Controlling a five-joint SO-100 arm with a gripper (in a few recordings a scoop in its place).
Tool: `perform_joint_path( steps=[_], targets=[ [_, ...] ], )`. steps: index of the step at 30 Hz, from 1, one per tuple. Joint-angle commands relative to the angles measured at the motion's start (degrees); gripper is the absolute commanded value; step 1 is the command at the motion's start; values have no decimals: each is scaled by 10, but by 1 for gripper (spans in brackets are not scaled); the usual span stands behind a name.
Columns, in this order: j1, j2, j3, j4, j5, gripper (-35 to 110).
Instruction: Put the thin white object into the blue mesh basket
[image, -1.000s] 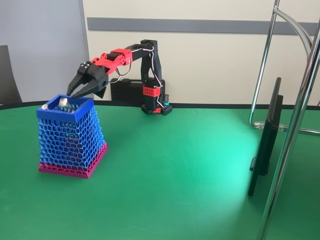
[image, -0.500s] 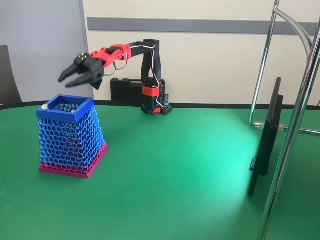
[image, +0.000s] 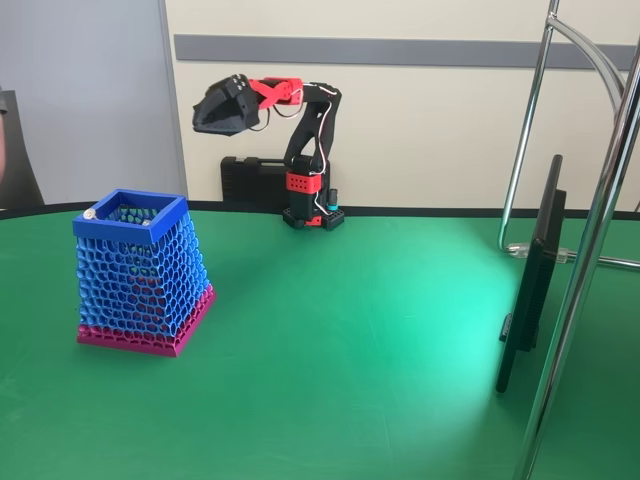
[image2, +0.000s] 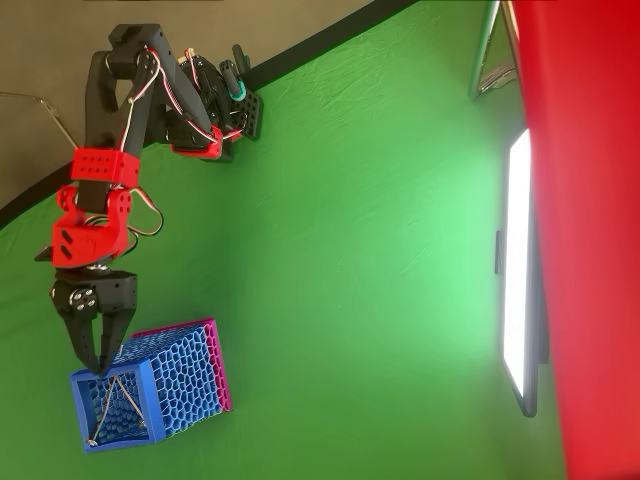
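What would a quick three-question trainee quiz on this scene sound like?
1. True or false: the blue basket lies tipped on its side on the green table.
2. Which colour is the band at the basket's base? A yellow, B magenta, C black.
3. In the fixed view, is the pincer above or below the basket's rim?

Key: 1 false, it stands upright. 2 B. 3 above, raised well clear of the rim.
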Motion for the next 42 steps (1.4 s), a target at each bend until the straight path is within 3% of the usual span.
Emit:
perform_joint_path(
  steps=[1, 7, 11, 26, 42],
  targets=[
    [-20, 61, 54, -21, -65, 1],
    [-104, 171, 210, -16, -195, 1],
    [-161, 248, 300, 18, -230, 1],
    [-243, 462, 557, 105, -274, 1],
    [-265, 607, 564, 367, -232, 1]
  ],
)
